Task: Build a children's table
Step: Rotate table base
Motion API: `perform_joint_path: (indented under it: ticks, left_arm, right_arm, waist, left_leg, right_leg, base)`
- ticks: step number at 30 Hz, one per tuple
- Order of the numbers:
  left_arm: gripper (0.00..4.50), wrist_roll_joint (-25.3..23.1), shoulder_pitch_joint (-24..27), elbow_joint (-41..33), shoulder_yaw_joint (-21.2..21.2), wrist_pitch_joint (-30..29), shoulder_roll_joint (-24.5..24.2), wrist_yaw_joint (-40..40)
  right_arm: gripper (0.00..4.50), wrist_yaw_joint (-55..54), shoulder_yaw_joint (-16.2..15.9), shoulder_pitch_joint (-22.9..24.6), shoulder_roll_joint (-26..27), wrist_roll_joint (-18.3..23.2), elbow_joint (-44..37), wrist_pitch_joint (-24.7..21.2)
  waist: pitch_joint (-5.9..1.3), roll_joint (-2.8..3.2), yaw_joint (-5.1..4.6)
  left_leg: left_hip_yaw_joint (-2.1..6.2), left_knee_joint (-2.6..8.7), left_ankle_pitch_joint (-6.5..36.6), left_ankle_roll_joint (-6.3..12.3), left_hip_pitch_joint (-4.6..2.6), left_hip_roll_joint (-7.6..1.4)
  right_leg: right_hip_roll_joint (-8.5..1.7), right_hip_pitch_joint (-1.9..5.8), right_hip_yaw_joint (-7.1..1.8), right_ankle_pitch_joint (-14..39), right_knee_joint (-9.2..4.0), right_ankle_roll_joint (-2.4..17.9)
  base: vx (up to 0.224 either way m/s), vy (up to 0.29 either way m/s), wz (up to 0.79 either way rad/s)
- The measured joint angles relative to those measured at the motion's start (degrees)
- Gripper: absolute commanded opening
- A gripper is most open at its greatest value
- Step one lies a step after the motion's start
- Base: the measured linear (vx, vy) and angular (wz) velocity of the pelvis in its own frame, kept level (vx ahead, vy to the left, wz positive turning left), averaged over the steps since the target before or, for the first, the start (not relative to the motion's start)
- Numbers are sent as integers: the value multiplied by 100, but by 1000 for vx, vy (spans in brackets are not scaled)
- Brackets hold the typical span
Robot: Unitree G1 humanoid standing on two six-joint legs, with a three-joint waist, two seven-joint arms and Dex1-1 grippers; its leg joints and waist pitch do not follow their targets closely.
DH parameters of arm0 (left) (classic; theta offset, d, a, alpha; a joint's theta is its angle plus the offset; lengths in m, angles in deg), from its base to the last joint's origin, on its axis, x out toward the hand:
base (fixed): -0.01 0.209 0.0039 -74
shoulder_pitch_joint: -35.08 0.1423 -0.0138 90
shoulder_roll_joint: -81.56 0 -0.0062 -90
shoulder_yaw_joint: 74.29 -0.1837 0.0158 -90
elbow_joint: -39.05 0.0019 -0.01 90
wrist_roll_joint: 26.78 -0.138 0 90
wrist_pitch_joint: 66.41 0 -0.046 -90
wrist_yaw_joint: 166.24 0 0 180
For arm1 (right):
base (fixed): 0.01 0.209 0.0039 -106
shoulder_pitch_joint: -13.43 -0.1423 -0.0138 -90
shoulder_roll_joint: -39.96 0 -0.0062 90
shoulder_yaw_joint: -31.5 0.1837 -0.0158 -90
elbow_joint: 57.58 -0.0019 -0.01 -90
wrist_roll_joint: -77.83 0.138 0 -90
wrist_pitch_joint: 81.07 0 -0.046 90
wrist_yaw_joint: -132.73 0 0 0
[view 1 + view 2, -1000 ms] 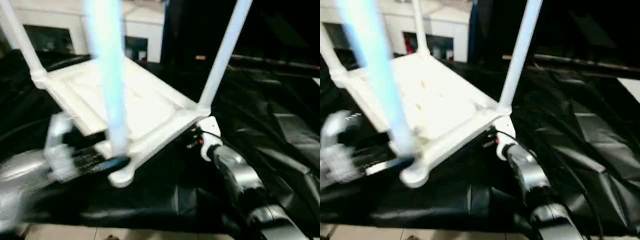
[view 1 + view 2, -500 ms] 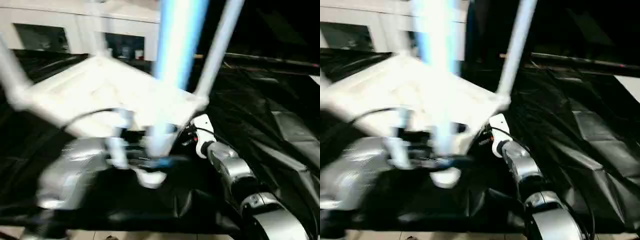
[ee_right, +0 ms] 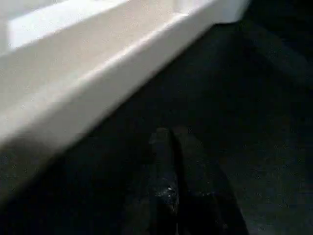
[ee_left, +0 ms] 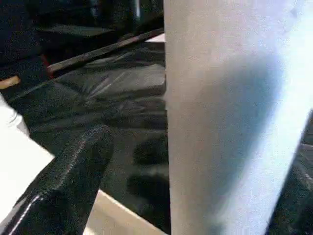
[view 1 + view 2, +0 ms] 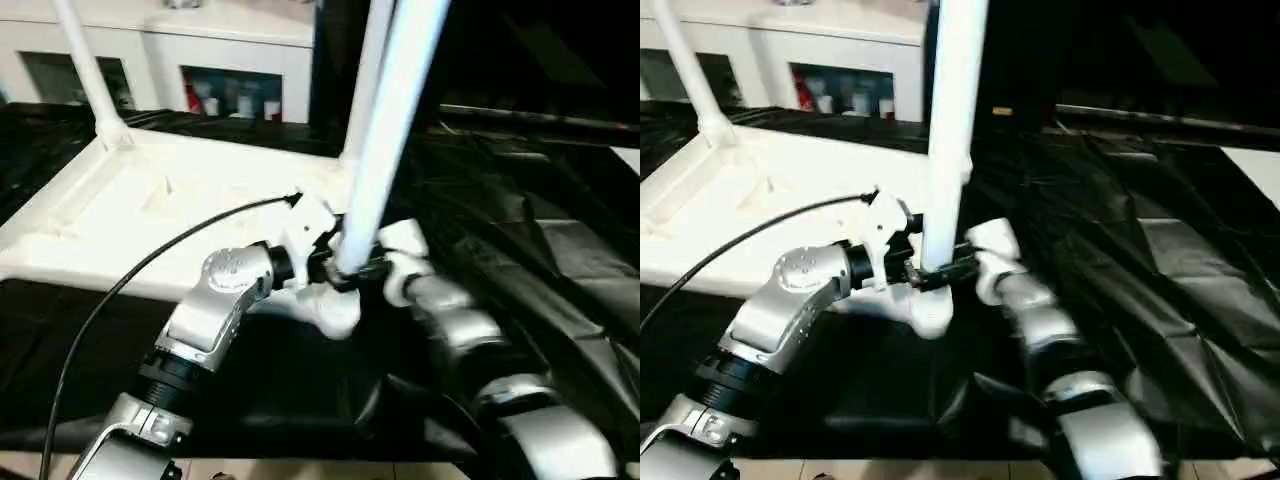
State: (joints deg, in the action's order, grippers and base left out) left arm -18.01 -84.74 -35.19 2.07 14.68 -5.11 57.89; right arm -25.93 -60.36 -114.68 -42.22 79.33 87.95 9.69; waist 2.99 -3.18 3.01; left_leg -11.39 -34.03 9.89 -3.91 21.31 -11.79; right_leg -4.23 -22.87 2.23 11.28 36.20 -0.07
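Note:
The children's table lies upside down on a black sheet, its white top [image 5: 120, 200] showing the raised rim. Three white legs stand up from corner sockets: one far left [image 5: 85, 70], one at the back [image 5: 365, 70], and the nearest leg [image 5: 385, 150] at the front corner socket [image 5: 335, 310]. My left gripper [image 5: 335, 268] is open at the base of that nearest leg, which stands between its black fingers [image 4: 73, 181] with a gap on one side. My right gripper [image 3: 171, 147] is shut and empty, just right of the same corner, below the rim [image 3: 98, 73].
Crumpled black sheet [image 5: 520, 230] covers the surface to the right and front. A white cabinet [image 5: 240, 60] with glass-front shelves stands behind. A black cable [image 5: 130, 280] arcs from my left arm over the top. A pale floor strip [image 5: 300, 470] shows at the near edge.
The table has swung round, so its top now spreads to the left. My left arm has come in from the left to the nearest leg. The right arm stays at the corner.

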Motion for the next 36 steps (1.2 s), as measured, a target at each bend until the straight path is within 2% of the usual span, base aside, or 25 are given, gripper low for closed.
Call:
perform_joint_path:
  ticks: [3, 7, 11, 15, 17, 20, 22, 23, 25, 27, 28, 29, 31, 33, 36]
  left_arm:
    - [450, 177, 41, 9, 90, 106, 11, 201]
    - [450, 588, 260, -299, 80, 94, -127, 886]
    - [450, 738, 299, -329, 9, -123, -612, 1579]
    - [450, 702, 262, -123, -6, -181, -1042, 2090]
    - [450, 460, 132, 289, -87, -2, -1190, 2152]
    - [416, 76, -78, 865, -205, 285, -1390, 2146]
    - [410, -54, -197, 1078, -248, 351, -1424, 2161]
    - [380, -109, -276, 1160, -295, 414, -1428, 2194]
    - [370, -275, -427, 1340, -372, 584, -1447, 2194]
    - [363, -474, -542, 1546, -492, 815, -1486, 2193]
    - [334, -555, -603, 1686, -538, 935, -1486, 2191]
    - [326, -648, -661, 1856, -550, 1063, -1480, 2180]
    - [320, -738, -722, 2071, -551, 1213, -1462, 2148]
    - [290, -803, -812, 2290, -568, 1352, -1415, 2133]
    - [275, -932, -978, 2579, -650, 1586, -1386, 2143]
  right_arm:
    - [2, 162, 103, 78, -156, 91, -186, 13]
    - [2, 783, 124, 455, -364, 254, -774, 12]
    - [2, 1525, -42, 731, -669, 324, -1349, -27]
    - [2, 2113, -150, 948, -934, 372, -1848, -127]
    - [2, 2448, -330, 1106, -1125, 366, -2220, -213]
    - [0, 2915, -598, 1377, -1396, 341, -2707, -328]
    - [0, 3112, -671, 1542, -1496, 352, -2979, -470]
    - [0, 3243, -698, 1652, -1558, 395, -3208, -615]
    - [0, 3451, -774, 1801, -1679, 497, -3622, -796]
    - [0, 3565, -781, 1832, -1788, 535, -3925, -933]
    - [0, 3612, -781, 1851, -1849, 560, -4018, -969]
    - [0, 3647, -781, 1885, -1903, 564, -4129, -1026]
    - [0, 3659, -781, 1942, -1938, 568, -4195, -1065]
    - [0, 3661, -781, 2016, -1947, 568, -4246, -1165]
    - [0, 3667, -793, 2067, -1959, 577, -4508, -1345]
  waist:
    - [7, 21, 30]
    - [10, 67, 88]
    - [20, 122, 105]
    - [26, 217, 83]
    - [26, 244, 95]
    - [24, 290, 113]
    - [25, 319, 115]
    - [25, 332, 118]
    - [25, 336, 142]
    - [20, 362, 139]
    - [18, 371, 139]
    - [18, 372, 140]
    - [19, 377, 141]
    - [20, 380, 146]
    - [19, 408, 149]
  left_leg:
    - [-1, 0, 0, 0, 1, 0]
    - [-4, 0, 0, 1, 8, 0]
    - [-4, -4, 0, 2, 7, 0]
    - [-2, -5, 0, 2, 3, 2]
    - [0, -4, 0, 2, 3, 0]
    - [5, -4, 0, 2, 4, 1]
    - [4, -7, 0, 2, 7, 2]
    - [4, -9, 0, 2, 9, 2]
    - [4, -9, 0, 2, 8, 1]
    - [3, -9, 0, 2, 8, 2]
    - [3, -9, 0, 2, 7, 3]
    - [4, -8, 0, 2, 7, 2]
    - [6, -8, 0, 2, 7, 1]
    - [5, -8, 0, 2, 8, 1]
    - [4, -9, 0, 2, 8, 3]
  right_leg:
    - [0, -1, 0, -1, -1, 1]
    - [0, -3, 0, 1, -10, 1]
    - [-1, -3, -1, 1, -8, 1]
    - [-2, 2, -1, 0, -8, 2]
    - [-1, 2, 3, 0, -6, 2]
    - [0, 3, 4, 0, -6, 1]
    - [-2, 3, 3, 0, -9, 1]
    - [-2, 2, 2, 0, -9, 1]
    - [-1, 1, 3, 1, -10, 1]
    - [-2, 2, 0, 1, -13, 1]
    - [-2, 2, -1, 1, -13, 1]
    - [-2, 2, 2, 1, -13, 1]
    - [-1, 2, 4, 1, -12, 1]
    - [-1, 2, 4, 1, -12, 1]
    - [-3, 3, 2, 1, -13, 1]
  base:
    - [0, 0, 0]
    - [0, 0, 0]
    - [0, 0, 0]
    - [0, 0, 0]
    - [0, 0, 0]
    - [0, 0, 0]
    - [0, 0, 0]
    - [0, 0, 0]
    - [0, 0, 0]
    - [0, 0, 0]
    - [0, 0, 0]
    - [0, 0, 0]
    - [0, 0, 0]
    - [0, 0, 0]
    - [0, 0, 0]
